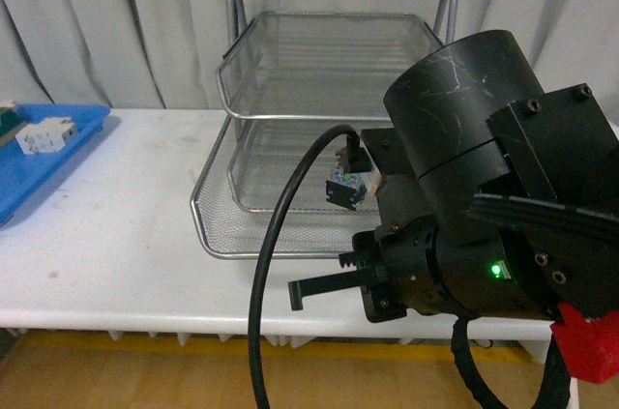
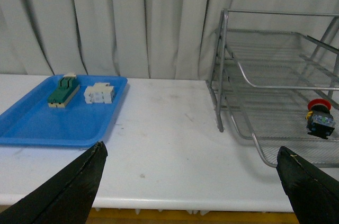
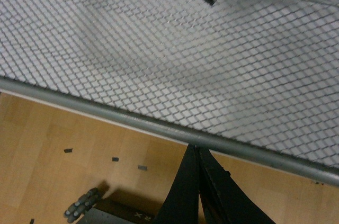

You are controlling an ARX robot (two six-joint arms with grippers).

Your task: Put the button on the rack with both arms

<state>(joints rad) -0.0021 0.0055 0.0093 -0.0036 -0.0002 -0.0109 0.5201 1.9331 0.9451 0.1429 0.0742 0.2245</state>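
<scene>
Already the button [image 2: 320,119] lies on the rack's [image 1: 290,71] lowest mesh tier, toward its right side, touched by nothing. Just in front of that tier, the right gripper [image 3: 197,181] is empty, its fingers pressed together. Wide apart and empty, the left gripper [image 2: 190,181] hangs near the table's front edge. Placing looks done; next I'd expect the right gripper to push the lowest tier back into the rack.

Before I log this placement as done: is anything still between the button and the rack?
No. The button already sits on the rack's lowest mesh tier, with nothing visible between them. The right gripper is near the tier's front rim, apart from the button.
</scene>
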